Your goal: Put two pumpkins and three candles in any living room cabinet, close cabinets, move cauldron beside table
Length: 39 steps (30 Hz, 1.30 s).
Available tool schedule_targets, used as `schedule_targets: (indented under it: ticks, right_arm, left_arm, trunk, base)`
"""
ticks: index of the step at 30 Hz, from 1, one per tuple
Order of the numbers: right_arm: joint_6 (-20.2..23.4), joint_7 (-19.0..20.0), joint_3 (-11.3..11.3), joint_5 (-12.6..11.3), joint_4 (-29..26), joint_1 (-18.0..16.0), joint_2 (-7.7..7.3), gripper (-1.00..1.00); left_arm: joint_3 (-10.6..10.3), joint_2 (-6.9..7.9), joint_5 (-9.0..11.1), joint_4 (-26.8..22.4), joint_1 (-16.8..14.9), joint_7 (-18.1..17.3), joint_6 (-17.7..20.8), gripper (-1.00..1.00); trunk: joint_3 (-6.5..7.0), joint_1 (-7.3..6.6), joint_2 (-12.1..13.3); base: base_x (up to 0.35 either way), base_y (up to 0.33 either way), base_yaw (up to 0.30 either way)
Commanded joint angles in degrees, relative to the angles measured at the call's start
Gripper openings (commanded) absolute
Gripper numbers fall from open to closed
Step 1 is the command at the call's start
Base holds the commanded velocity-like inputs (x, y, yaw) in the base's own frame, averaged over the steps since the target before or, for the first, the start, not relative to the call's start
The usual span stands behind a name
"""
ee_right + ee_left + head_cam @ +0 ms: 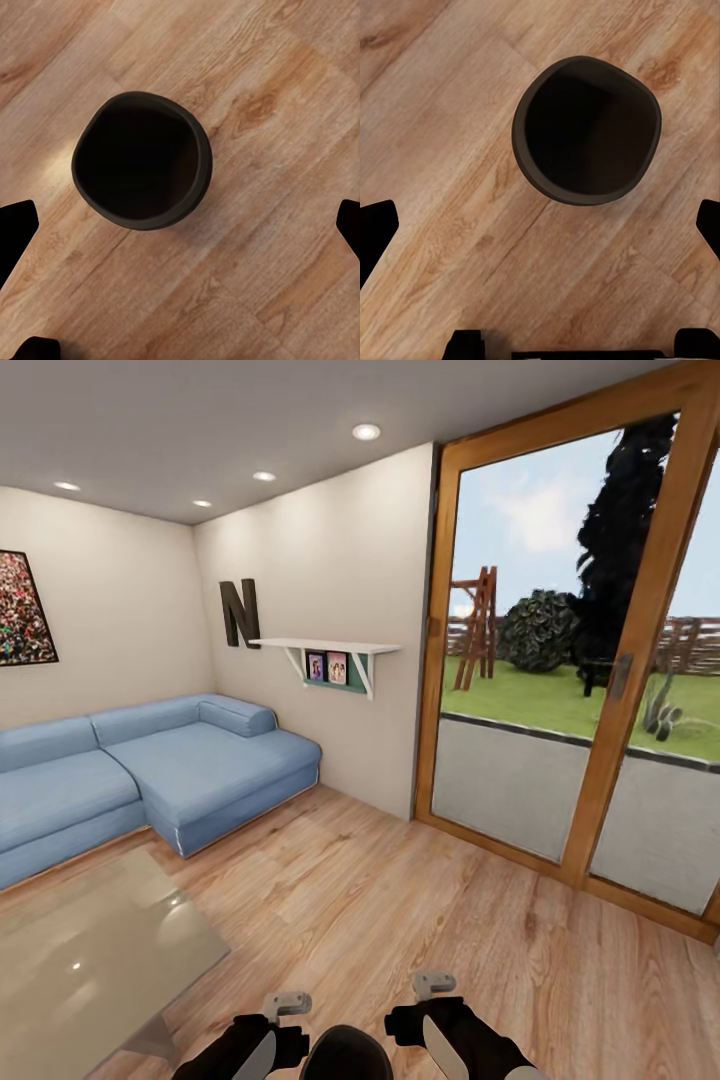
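Cauldron (345, 1055) sits upright on the wood-plank floor (400, 900) right in front of you, between your two arms, mouth up and dark inside. Your left gripper (540, 225) hangs above it with fingers spread wide, touching nothing; your right gripper (180, 225) does the same. Just beyond, to your left, lies the glossy grey coffee table (85, 950), its near corner close to the pot. Farther back, the blue corner sofa (150, 770) fills the room's corner, and the glazed wooden door (590, 690) stands to your right.
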Motion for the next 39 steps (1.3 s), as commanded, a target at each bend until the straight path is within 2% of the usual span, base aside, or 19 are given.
schedule_targets:
  ticks: [1,31,39]
  right_arm:
    - [0.2,-0.5,0.5,-0.6,-0.1,0.0,-0.04,1.00]
    - [0.2,-0.3,0.5,-0.6,-0.1,0.0,-0.05,1.00]
    - [0.2,1.4,0.4,-0.5,-0.1,0.0,-0.12,1.00]
  left_arm:
    - [-0.5,0.05,0.6,-0.1,0.0,0.5,0.2,1.00]
    - [-0.5,0.02,0.6,-0.1,0.0,0.5,-0.7,1.00]
    - [-0.5,0.02,0.6,-0.1,0.0,0.5,-0.7,1.00]
  trunk:
    - [-0.26,0.23,-0.5]
    - [-5.65,6.82,-12.5]
    - [-7.08,8.58,-15.7]
  base:
    - [0.000,0.000,0.000]
    - [0.000,0.000,0.000]
    - [0.000,0.000,0.000]
